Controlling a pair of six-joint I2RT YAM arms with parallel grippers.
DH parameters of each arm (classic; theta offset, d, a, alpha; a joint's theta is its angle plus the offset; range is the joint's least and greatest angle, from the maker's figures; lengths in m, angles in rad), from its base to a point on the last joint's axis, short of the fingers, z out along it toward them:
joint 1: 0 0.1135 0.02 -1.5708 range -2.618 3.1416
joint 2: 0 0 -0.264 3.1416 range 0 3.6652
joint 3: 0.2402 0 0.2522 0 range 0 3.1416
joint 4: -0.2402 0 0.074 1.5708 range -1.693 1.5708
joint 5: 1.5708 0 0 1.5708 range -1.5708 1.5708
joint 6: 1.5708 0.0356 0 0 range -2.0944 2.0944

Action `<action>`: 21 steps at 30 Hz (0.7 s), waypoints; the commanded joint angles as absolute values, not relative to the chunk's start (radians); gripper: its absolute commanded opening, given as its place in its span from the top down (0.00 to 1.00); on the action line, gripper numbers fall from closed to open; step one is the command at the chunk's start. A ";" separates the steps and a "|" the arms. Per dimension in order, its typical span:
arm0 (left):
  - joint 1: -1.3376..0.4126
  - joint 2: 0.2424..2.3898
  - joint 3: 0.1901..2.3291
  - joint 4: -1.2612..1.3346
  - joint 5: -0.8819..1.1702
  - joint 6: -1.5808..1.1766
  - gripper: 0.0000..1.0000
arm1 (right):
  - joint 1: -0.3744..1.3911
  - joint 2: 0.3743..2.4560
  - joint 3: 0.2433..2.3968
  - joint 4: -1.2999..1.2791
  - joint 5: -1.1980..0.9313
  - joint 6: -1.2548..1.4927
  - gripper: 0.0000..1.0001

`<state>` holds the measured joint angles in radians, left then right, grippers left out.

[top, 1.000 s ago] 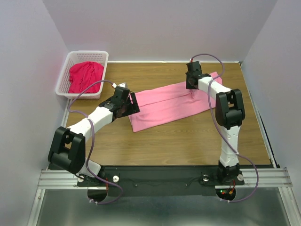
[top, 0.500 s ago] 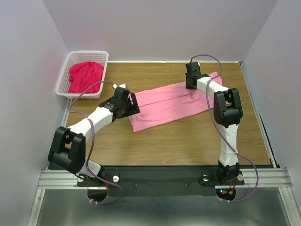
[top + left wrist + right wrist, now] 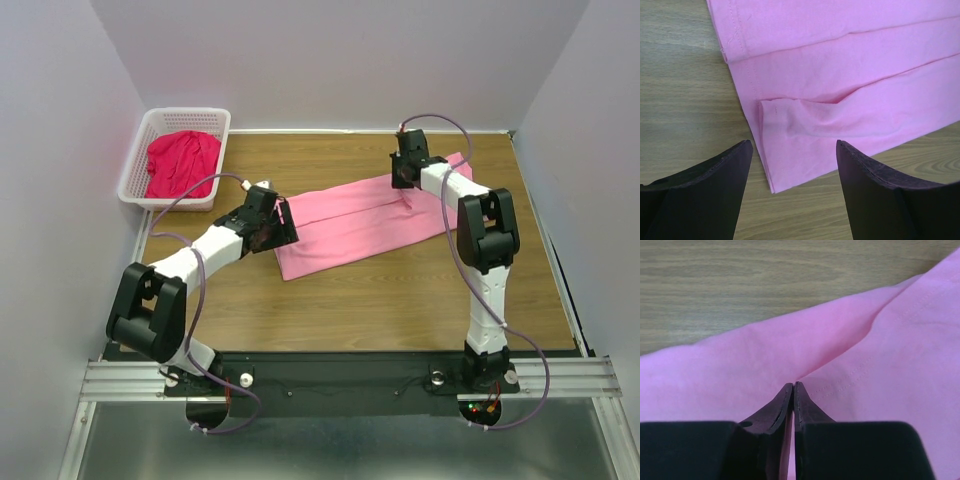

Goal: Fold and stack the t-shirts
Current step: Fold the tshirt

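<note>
The wood-grain table (image 3: 380,300) carries the pink t-shirt (image 3: 350,225) across its middle, folded into a long band of thin, limp cotton with stitched hems. Expect it to be light, and to sag and slide when lifted; take hold at hemmed corners, both ends together. The left gripper (image 3: 793,146) hangs released, jaws wide, over the band's left end. The right gripper (image 3: 793,386), at the far-right end, is shut just over the pink cloth. Far left, the crimson t-shirt (image 3: 182,160) lies crumpled in the white lattice basket (image 3: 135,170).

It's a lab cell (plain white walls (image 3: 340,60)).
</note>
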<state>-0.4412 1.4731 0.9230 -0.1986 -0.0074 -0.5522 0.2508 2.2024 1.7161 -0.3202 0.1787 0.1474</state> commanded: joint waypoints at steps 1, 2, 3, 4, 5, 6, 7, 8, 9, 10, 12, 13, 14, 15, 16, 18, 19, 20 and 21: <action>-0.437 1.483 0.942 -0.179 -0.008 -0.520 0.21 | 0.259 2.135 1.692 -0.270 0.068 0.140 0.84; -0.437 1.489 0.948 -0.178 -0.009 -0.515 0.21 | 0.259 2.123 1.689 -0.270 0.049 0.141 0.80; -0.437 1.502 0.965 -0.178 -0.012 -0.512 0.21 | 0.261 2.109 1.683 -0.270 0.037 0.144 0.70; -0.439 1.508 0.976 -0.178 -0.014 -0.497 0.21 | 0.259 2.099 1.669 -0.271 0.037 0.155 0.65; -0.437 1.519 1.003 -0.184 -0.026 -0.486 0.21 | 0.258 2.057 1.657 -0.273 0.050 0.156 0.55; -0.437 1.538 1.021 -0.189 -0.037 -0.471 0.21 | 0.259 2.037 1.643 -0.275 0.099 0.161 0.51; -0.434 1.552 1.040 -0.201 -0.047 -0.448 0.21 | 0.252 2.010 1.608 -0.279 0.121 0.166 0.47; -0.433 1.565 1.078 -0.204 -0.066 -0.436 0.21 | 0.244 1.964 1.594 -0.282 0.141 0.170 0.41; -0.425 1.590 1.097 -0.203 -0.072 -0.425 0.20 | 0.235 1.938 1.577 -0.288 0.168 0.176 0.39; -0.419 1.606 1.135 -0.198 -0.081 -0.404 0.21 | 0.209 1.895 1.542 -0.302 0.179 0.201 0.37; -0.405 1.664 1.182 -0.196 -0.087 -0.381 0.21 | 0.155 1.853 1.508 -0.319 0.202 0.238 0.37; -0.400 1.689 1.210 -0.198 -0.094 -0.362 0.20 | 0.135 1.838 1.493 -0.330 0.202 0.259 0.37; -0.400 1.716 1.266 -0.209 -0.112 -0.333 0.20 | 0.114 1.823 1.453 -0.345 0.202 0.302 0.37; -0.399 1.771 1.294 -0.213 -0.121 -0.313 0.21 | 0.089 1.800 1.434 -0.350 0.202 0.326 0.37; -0.397 1.796 1.320 -0.219 -0.133 -0.296 0.27 | 0.039 1.792 1.419 -0.356 0.184 0.377 0.37; -0.397 1.866 1.383 -0.218 -0.166 -0.250 0.32 | 0.005 1.783 1.379 -0.360 0.141 0.423 0.39; -0.397 1.893 1.406 -0.221 -0.169 -0.239 0.35 | -0.041 1.786 1.370 -0.365 0.132 0.449 0.40; -0.396 1.916 1.428 -0.235 -0.172 -0.230 0.37 | -0.054 1.787 1.365 -0.370 0.127 0.457 0.41; -0.396 1.958 1.468 -0.241 -0.169 -0.221 0.39 | -0.063 1.792 1.359 -0.373 0.129 0.462 0.42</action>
